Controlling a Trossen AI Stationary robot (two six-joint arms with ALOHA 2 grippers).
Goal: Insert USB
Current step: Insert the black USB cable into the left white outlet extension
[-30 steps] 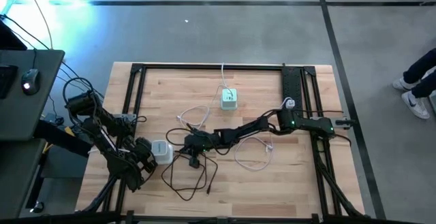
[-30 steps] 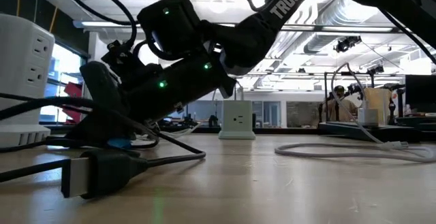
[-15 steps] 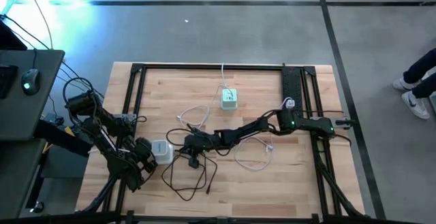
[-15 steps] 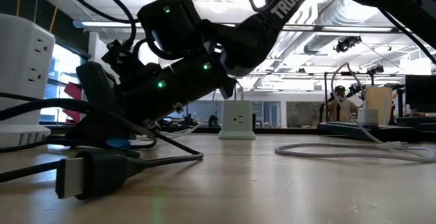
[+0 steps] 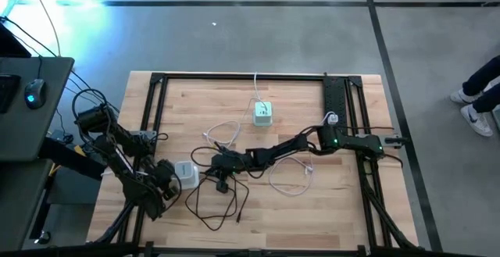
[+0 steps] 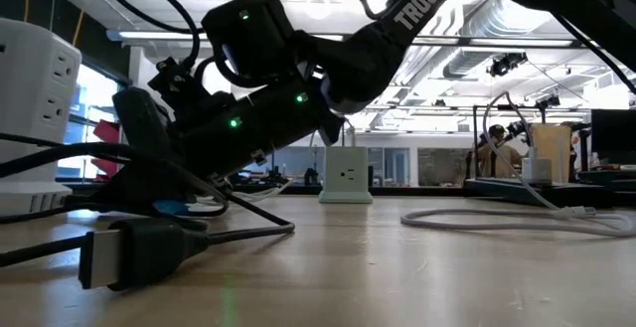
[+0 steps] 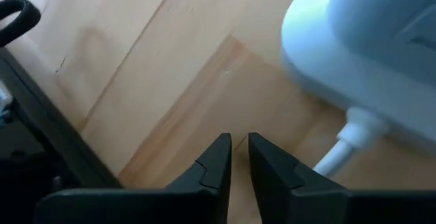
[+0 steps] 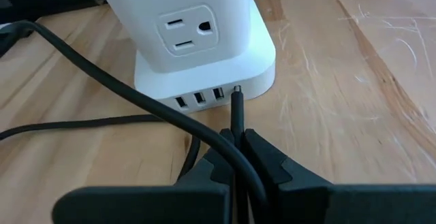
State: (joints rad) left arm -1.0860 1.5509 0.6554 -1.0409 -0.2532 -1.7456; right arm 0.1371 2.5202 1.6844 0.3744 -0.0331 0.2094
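Note:
The white power tower [image 5: 186,171] stands on the table's left part, with a row of USB ports [image 8: 199,99] in its base. My right gripper [image 5: 221,165] lies just right of it, tilted low over the table [image 6: 149,158], shut on a black USB cable. The cable's plug tip [image 8: 238,93] stands right at the tower's base [image 8: 255,74], beside the ports. My left gripper [image 5: 164,180] is at the tower's left. Its fingers [image 7: 240,149] are slightly open and point at bare wood, with the tower's base [image 7: 368,47] beside them. My right gripper pinches the black USB cable just behind its plug [image 8: 237,125] between the two fingers. The plug runs along the fingers and juts out past their ends toward the tower. The fingers come slanting down from the table's right. I cannot tell whether the tip touches the base.
A second white power cube [image 5: 262,114] stands farther back at mid-table. Black cable loops [image 5: 219,206] and a black plug [image 6: 139,252] lie on the near side. A white cable [image 5: 293,175] coils under my right arm. A black frame [image 5: 234,77] rims the table.
The black plug lying nearest the low camera has slid a little along the table with its cable. Both grippers have stayed almost where they were.

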